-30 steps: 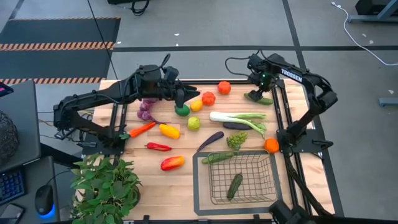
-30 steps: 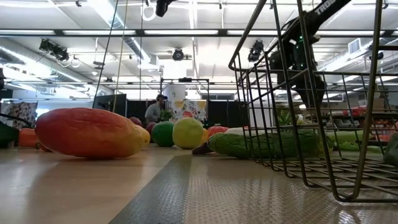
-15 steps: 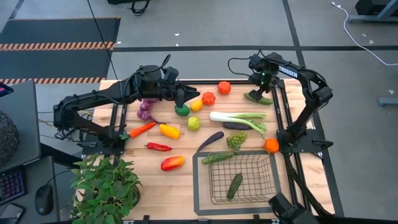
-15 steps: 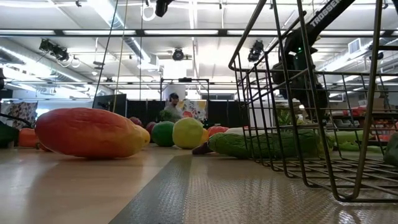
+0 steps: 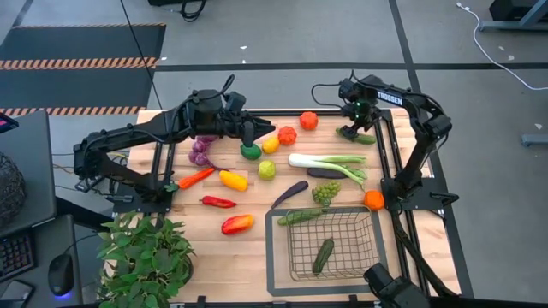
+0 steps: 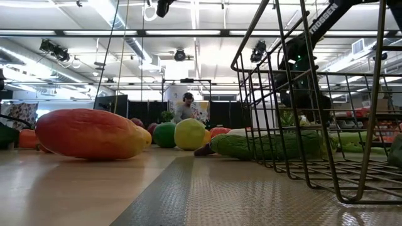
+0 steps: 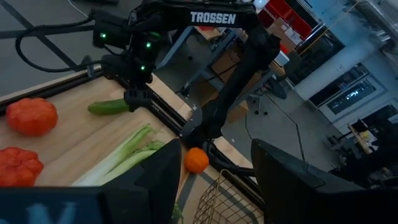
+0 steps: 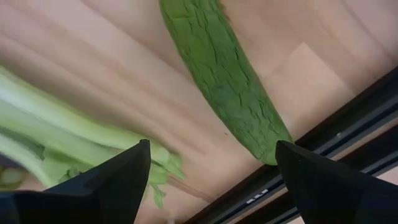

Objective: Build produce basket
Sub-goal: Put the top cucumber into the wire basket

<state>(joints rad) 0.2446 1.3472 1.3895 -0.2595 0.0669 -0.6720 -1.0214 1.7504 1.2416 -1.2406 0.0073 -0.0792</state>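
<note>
The wire basket (image 5: pixel 370 224) stands at the table's near right, with one green cucumber (image 5: pixel 323 255) in it and another (image 5: pixel 300 216) lying at its far left corner. More produce lies spread over the far half of the table. My right gripper (image 5: pixel 353 131) points down, open, just above a cucumber (image 8: pixel 230 74) near the far right rail. Its fingers stand on either side of that cucumber's end. My left gripper (image 5: pixel 248 135) hangs open and nearly level above a green fruit (image 5: pixel 251 151), with nothing between its fingers (image 7: pixel 155 180).
Tomatoes (image 5: pixel 309 121), a leek (image 5: pixel 330 164), an orange (image 5: pixel 373 199), peppers (image 5: pixel 233 180), a carrot (image 5: pixel 195 178) and purple grapes (image 5: pixel 201 151) lie loose. A black rail (image 8: pixel 348 130) runs beside the cucumber. A potted plant (image 5: pixel 145 257) stands at the near left corner.
My right gripper has sunk toward the cucumber at the far right rail, still open. The cucumber has not moved.
</note>
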